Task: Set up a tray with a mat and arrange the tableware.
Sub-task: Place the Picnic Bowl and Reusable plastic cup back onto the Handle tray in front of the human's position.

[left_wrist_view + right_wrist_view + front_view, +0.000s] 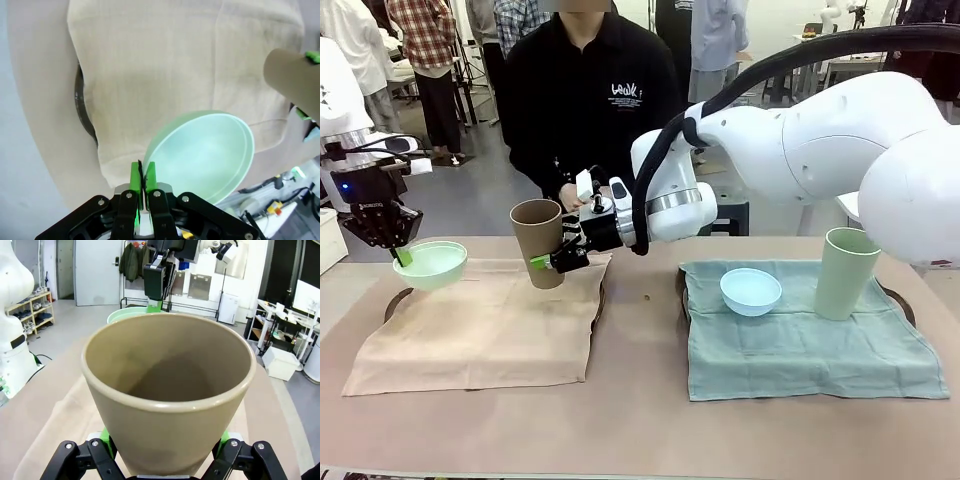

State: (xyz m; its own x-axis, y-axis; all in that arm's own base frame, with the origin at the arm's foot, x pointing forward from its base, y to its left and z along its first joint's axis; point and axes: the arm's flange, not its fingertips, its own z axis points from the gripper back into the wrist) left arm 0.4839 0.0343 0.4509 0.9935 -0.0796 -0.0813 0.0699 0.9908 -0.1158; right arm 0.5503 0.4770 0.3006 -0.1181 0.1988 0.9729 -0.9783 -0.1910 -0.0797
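Desk (640, 420) space is taken by a beige mat (480, 330). Above its far edge, the tan tumbler (540, 240) is held tilted by the right pincer (558, 258); slipping is possible. The mint bowl (430, 263) is pinched by its rim in the left pincer (402, 256); it could swing loose.

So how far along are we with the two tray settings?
Done: the green mat on the right carries the light blue bowl and pale green tumbler.

In hand: the left gripper pinches the mint green bowl by its rim over the beige mat; the right gripper holds the tan tumbler, tilted in the air.

Left: set both down on the beige mat.
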